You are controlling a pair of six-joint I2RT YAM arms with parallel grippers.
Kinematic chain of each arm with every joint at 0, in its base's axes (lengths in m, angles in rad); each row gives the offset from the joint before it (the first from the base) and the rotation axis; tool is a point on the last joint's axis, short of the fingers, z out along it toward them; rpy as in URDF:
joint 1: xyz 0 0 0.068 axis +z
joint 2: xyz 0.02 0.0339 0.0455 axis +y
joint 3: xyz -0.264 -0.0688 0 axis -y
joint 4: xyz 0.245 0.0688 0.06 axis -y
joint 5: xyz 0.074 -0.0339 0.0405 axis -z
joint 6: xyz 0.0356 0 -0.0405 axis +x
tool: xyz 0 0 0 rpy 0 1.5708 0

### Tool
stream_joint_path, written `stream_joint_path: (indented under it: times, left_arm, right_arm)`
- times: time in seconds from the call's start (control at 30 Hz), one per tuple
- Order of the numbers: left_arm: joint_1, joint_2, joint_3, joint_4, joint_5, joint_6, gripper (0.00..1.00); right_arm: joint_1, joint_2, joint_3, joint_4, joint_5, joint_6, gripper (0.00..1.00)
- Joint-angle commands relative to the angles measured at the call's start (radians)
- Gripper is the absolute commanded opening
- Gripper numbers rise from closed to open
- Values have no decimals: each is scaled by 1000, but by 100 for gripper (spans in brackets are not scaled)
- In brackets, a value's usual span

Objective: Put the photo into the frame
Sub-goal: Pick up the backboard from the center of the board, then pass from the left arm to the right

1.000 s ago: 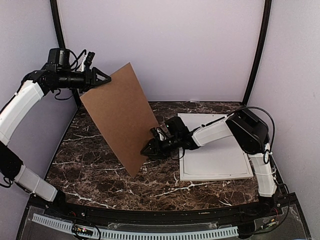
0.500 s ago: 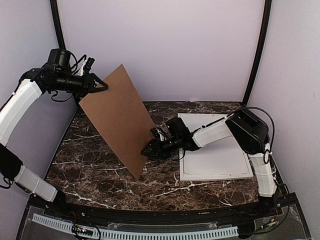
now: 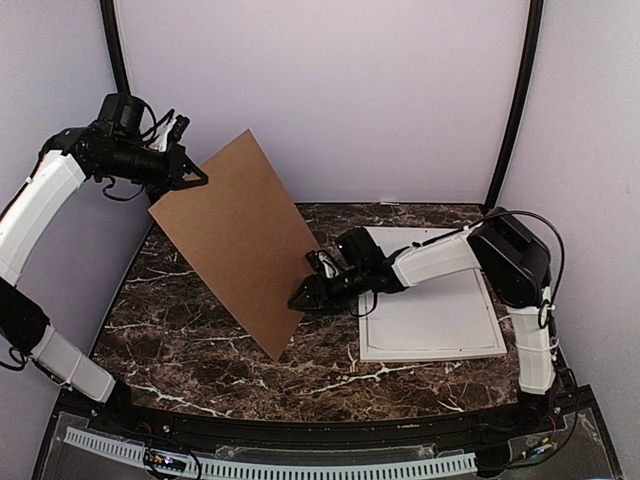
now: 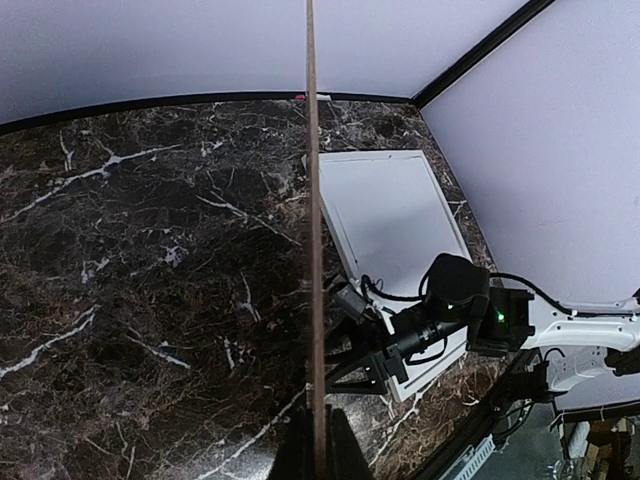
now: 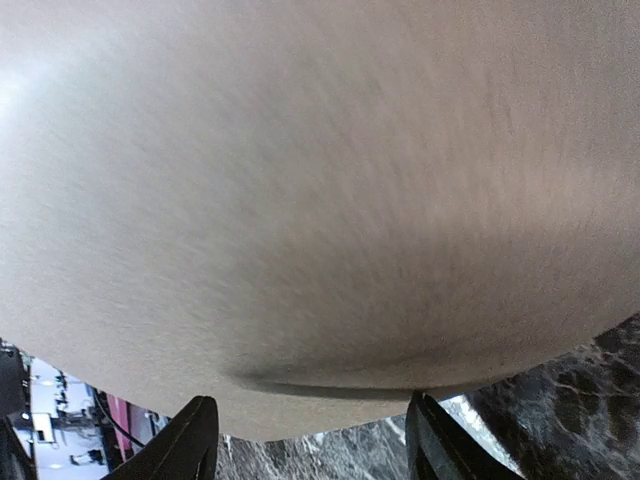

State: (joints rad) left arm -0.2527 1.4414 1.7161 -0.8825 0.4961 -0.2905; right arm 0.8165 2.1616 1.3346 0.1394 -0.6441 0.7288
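Left gripper: clamped shut on the top-left corner of the brown backing board, high above the back-left of the table.
Left wrist view: the board showed edge-on, a thin line up the middle, with both fingers pressed on it at the bottom; neither face could be seen from there.
Backing board: stood tilted, top leaning toward the left wall and lowest corner down by the marble; whether that corner touched the table, I could not tell.
Right gripper: jaws parted, not closed on anything, tips right up at the board's lower right edge; contact or a hair's gap, too close to call from above.
Right wrist view: almost all blurred grey-brown board surface, very near the lens; only the two dark fingertips showed, apart, at the bottom edge, with a strip of marble beyond.
Right arm: reached low across the table from the right and covered part of the frame's far half.
Frame: lay flat on the right half of the table, white, thin raised border, well apart from the left gripper and just to the right of the right one.
Photo: could not be picked out in any view.
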Motion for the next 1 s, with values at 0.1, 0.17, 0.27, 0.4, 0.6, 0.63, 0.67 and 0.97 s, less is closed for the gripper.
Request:
stream_joint_path:
  times: [0.1,0.17,0.27,0.4,0.6,0.63,0.67,0.97]
  left_arm:
    - [-11,-22,119,-59,101,163,0]
    - [-11,-30,134,-66,131,203,0]
    - [-11,-42,141,-71,191,248,0]
    - [-11,-59,147,-65,319,276,0]
    - [-13,-84,151,-33,468,258,0]
    - [-13,-86,150,-25,494,252,0]
    - [-15,-91,149,-21,505,249,0]
    - [-25,-121,98,57,651,217,0]
  right_arm:
    - [-35,-256,98,-269,149,-286,66]
    - [-41,-329,118,-321,180,-350,67]
    - [-50,-420,141,-389,240,-444,70]
    - [-72,-521,161,-463,296,-549,77]
    - [-88,-587,215,-563,331,-673,80]
    - [-89,-597,221,-579,341,-690,80]
    - [-91,-603,228,-594,348,-710,80]
    - [-115,-674,230,-668,198,-817,71]
